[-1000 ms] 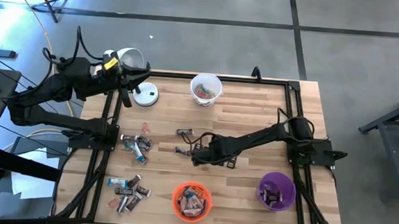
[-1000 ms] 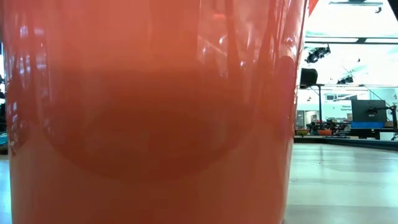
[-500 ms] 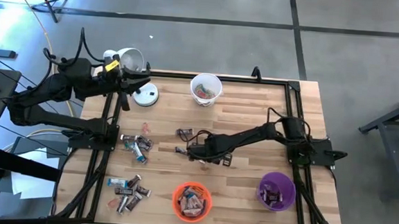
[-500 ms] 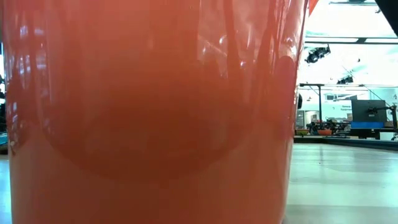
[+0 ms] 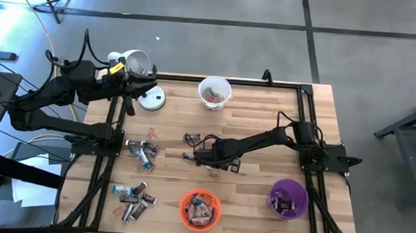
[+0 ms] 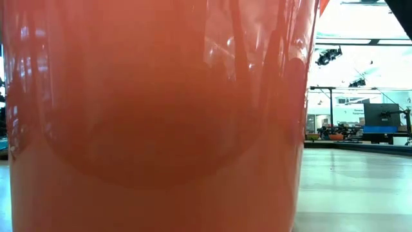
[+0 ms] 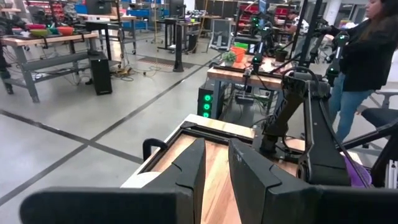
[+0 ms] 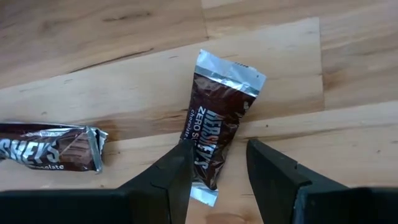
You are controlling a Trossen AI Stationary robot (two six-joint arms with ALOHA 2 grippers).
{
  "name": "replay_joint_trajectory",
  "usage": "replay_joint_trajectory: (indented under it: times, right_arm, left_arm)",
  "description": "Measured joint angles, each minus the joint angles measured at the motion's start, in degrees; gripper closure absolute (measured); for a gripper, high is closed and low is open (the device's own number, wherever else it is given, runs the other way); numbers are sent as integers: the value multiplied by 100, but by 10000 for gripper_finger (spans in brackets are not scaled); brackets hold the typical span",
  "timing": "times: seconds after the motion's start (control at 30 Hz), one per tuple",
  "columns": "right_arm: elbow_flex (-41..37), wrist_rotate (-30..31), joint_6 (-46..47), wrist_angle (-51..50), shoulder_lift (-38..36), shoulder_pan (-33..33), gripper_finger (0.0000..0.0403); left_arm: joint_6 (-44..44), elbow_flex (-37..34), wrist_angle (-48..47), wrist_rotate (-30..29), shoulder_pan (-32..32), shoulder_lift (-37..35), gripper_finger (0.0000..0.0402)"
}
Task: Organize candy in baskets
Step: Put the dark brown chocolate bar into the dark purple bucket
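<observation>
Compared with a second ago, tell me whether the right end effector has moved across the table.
No. In the high view the right end effector has stayed at about the same place across the table, mainly moving down, and is now over a dark brown wrapped candy bar.

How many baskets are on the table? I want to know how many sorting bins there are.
3: the white basket at the table's far edge, the orange basket at the near edge, and the purple basket near the right arm's base. None appears hidden.
</observation>
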Motion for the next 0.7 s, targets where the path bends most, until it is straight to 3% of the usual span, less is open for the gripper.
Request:
replay_joint_trajectory:
  times: [0.17, 0.53, 0.7]
  right_arm:
    - [0, -85, -205, -9, 33, -105, 282]
    - [11, -71, -498, -89, 92, -131, 392]
    - [13, -81, -652, -106, 90, -129, 398]
  left_arm:
    - [-2, 0, -1, 0, 0, 0, 346]
    - [-4, 0, -9, 0, 0, 0, 346]
    - [-2, 0, -10, 0, 0, 0, 346]
